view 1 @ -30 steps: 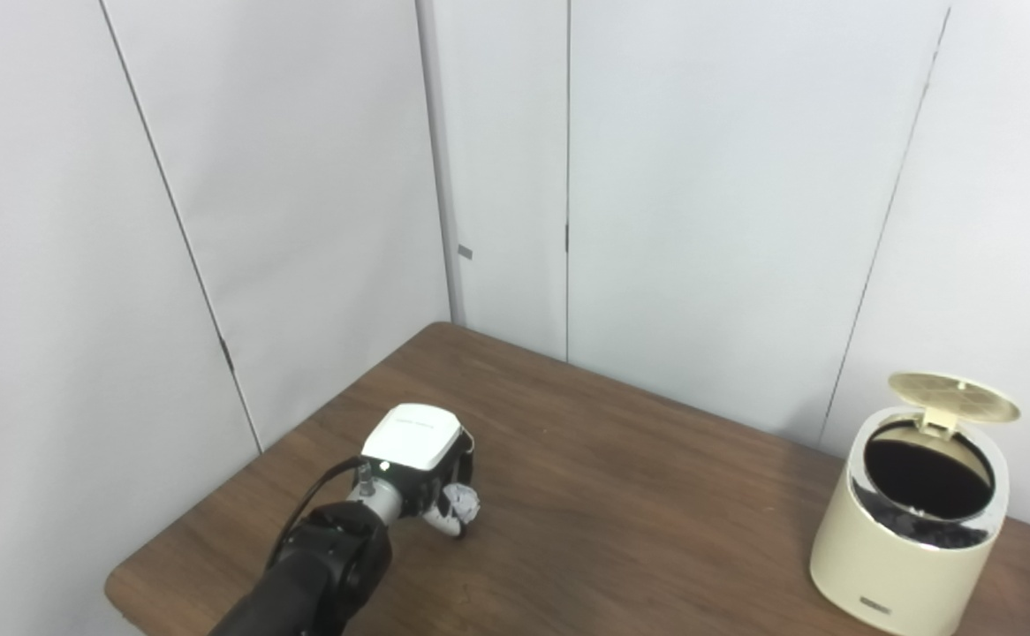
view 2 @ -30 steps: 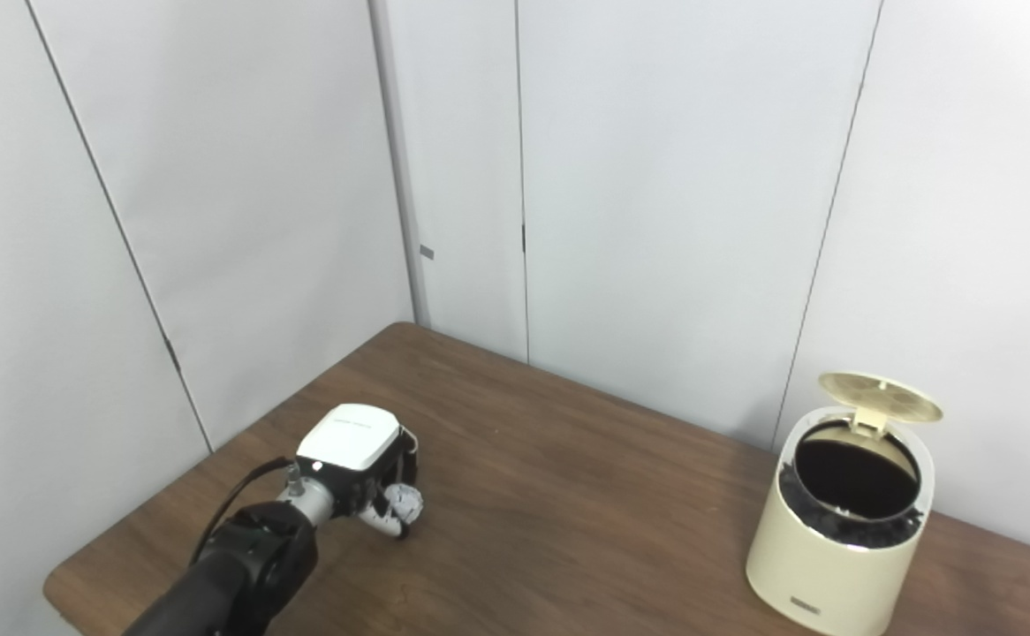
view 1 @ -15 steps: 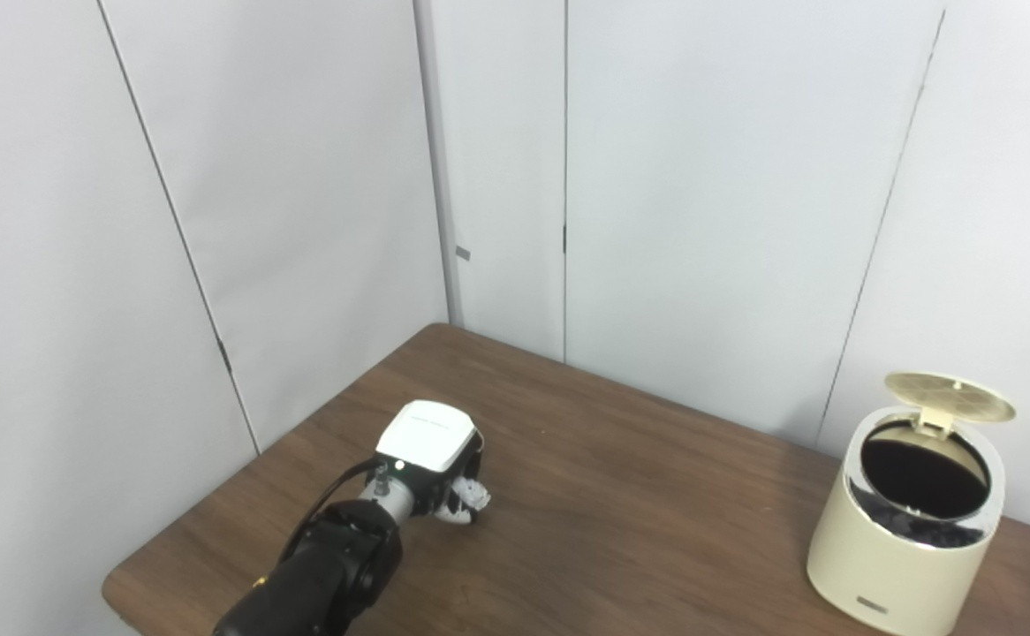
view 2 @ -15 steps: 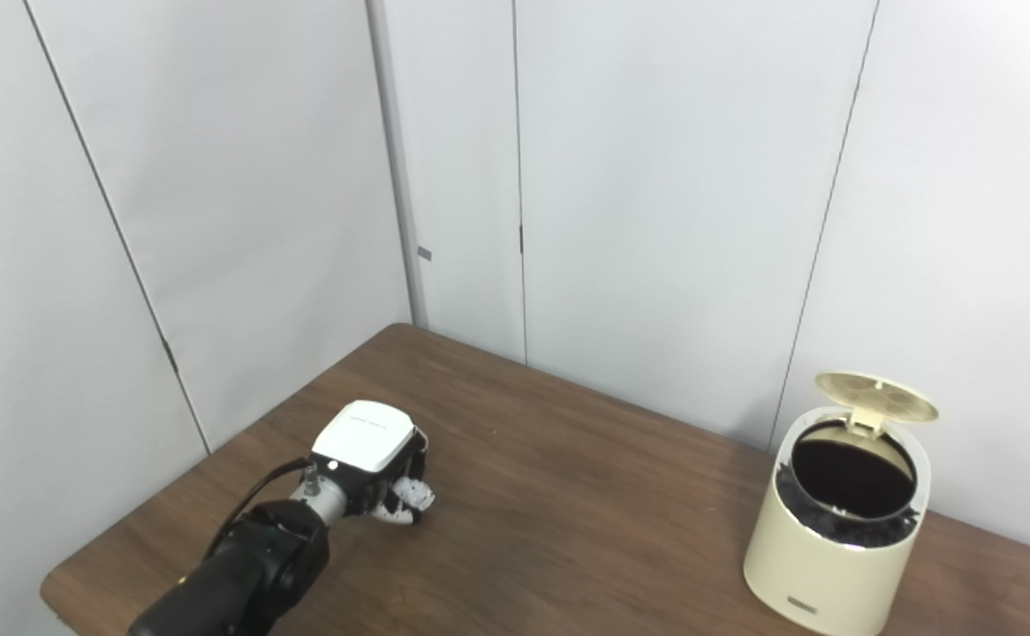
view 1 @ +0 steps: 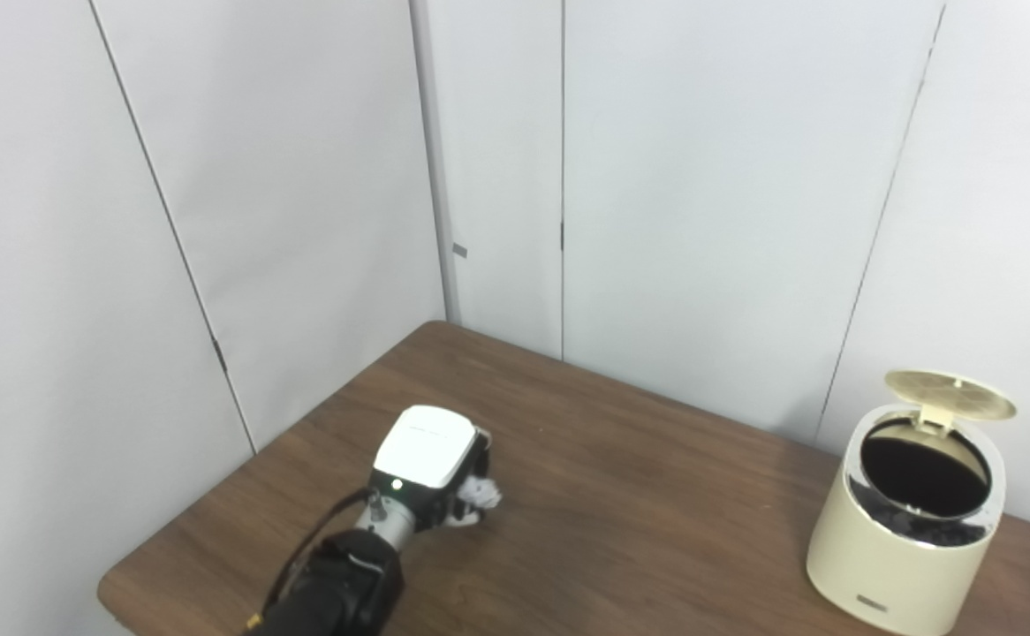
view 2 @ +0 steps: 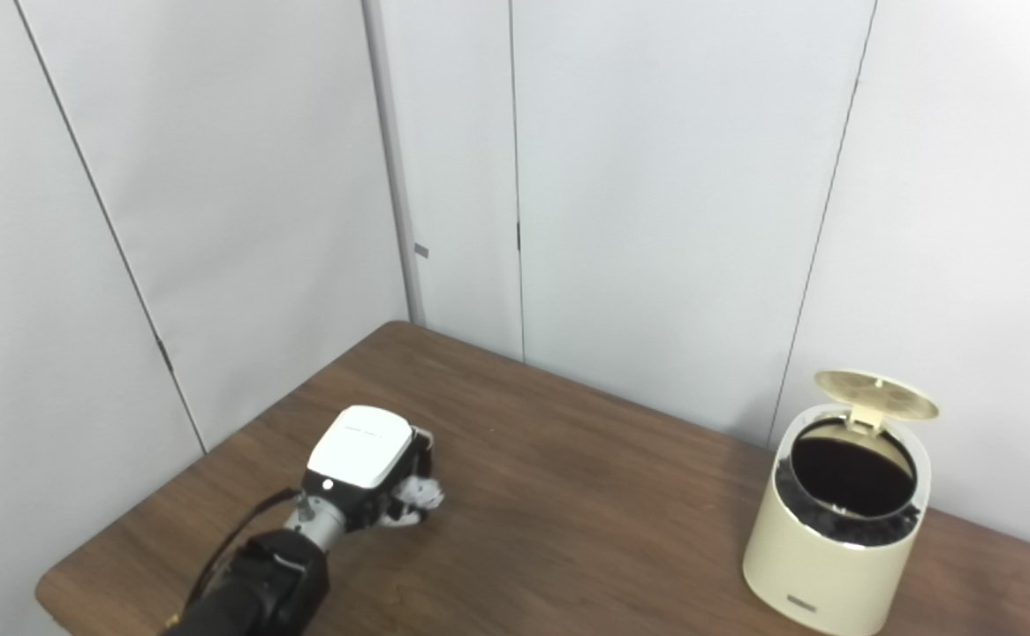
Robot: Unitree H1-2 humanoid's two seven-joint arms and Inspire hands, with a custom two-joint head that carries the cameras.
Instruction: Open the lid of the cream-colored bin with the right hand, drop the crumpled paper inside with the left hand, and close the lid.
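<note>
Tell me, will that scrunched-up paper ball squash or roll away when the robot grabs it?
Probably it squashes a bit: the crumpled paper looks creased and soft, not stiff. It likely weighs almost nothing, being so small beside the left hand. Rolling seems unlikely now, since the fingers look closed around it on the table.

Dark brown desk (view 1: pixel 656 512) with wood grain lines. Cream-colored bin (view 1: pixel 904 548), black inside, shiny silver ring at the top, pale yellow lid (view 1: pixel 950 394) standing up. White-backed left hand (view 1: pixel 431 468) on a black arm. White crumpled paper (view 1: pixel 482 491) with grey shadows. Plain pale grey walls (view 1: pixel 700 177) behind the desk.
</note>
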